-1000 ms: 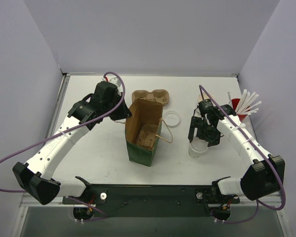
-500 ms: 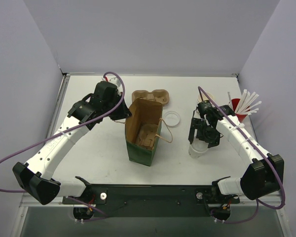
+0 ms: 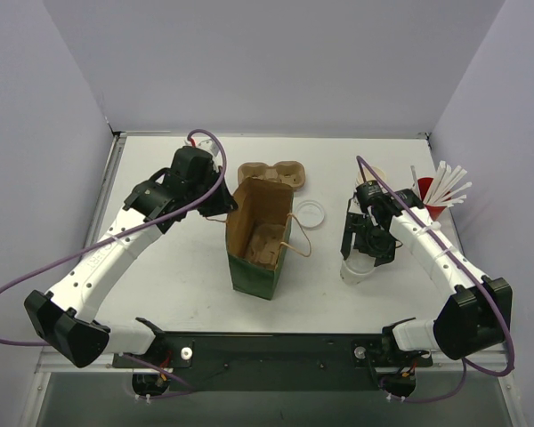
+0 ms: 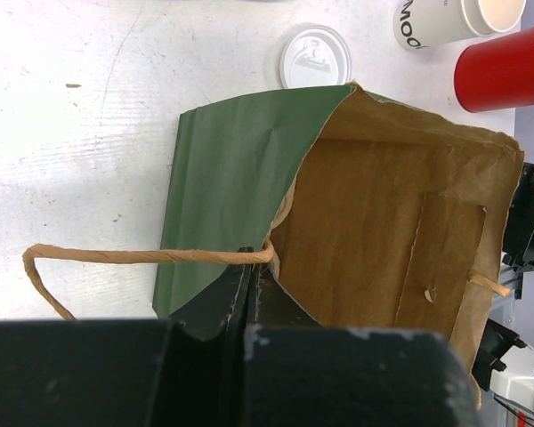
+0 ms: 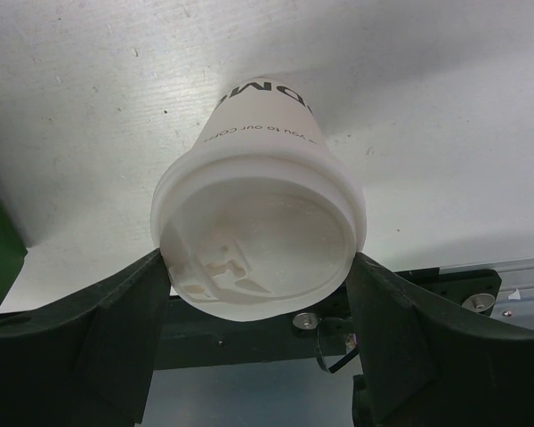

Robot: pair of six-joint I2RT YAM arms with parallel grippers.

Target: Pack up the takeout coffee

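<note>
The right gripper (image 5: pixel 260 307) has narrowed its jaws onto the lidded white paper takeout cup (image 3: pixel 358 271), standing at three o'clock of the green paper bag (image 3: pixel 254 277), apparently readying a lift; the left gripper (image 4: pixel 249 277) stays clenched on the bag's twisted-paper handle (image 4: pixel 142 256).

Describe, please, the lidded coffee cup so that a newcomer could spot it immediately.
Start from the green paper bag standing mid-table. To its right, flanked by the right end effector, stands a white paper cup. Unlike the open cup by the red cup, it wears a white lid.
</note>
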